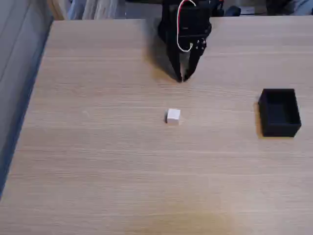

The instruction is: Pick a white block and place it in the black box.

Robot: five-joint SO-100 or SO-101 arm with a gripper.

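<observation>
At top centre of the fixed view, the pincer [183,77] is seen pointing down, tips nearly together w/ nothing between them. Just below it, apart from it, the white block [173,116] rests on the wooden worktop [98,161]. Well to the right, the black box [279,112] sits open-topped.

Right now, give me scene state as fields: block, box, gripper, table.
block: white cube, on table, mid-frame, untouched
box: black, open top, right side, looks empty
gripper: at far edge, tips down and nearly together, holding nothing
block vs gripper: apart, block nearer the camera
table: light wood
</observation>
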